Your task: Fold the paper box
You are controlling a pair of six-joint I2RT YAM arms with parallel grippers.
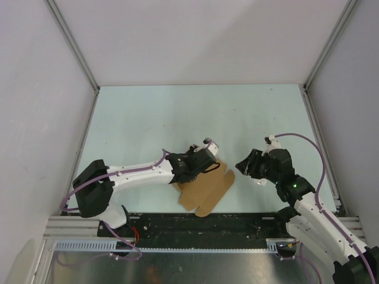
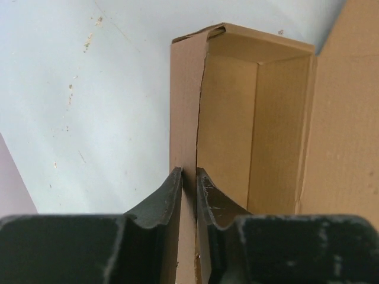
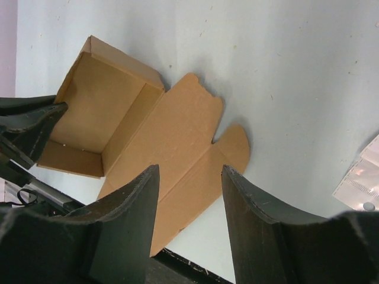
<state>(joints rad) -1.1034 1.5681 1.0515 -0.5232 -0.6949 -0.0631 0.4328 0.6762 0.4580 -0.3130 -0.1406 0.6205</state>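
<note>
Walls of the paper box (image 1: pixel 208 188) already stand, near the front edge of the tabletop (image 1: pixel 148 118), with the left fingers (image 2: pixel 161 207) pinching one side wall, so the right fingers (image 3: pixel 127 207), wide and empty, should probably close the flat lid next.

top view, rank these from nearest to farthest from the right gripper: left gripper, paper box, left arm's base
1. paper box, its tab flap just left of the right gripper
2. left gripper, farther left, pinching the box wall
3. left arm's base, far left at the near edge
</note>
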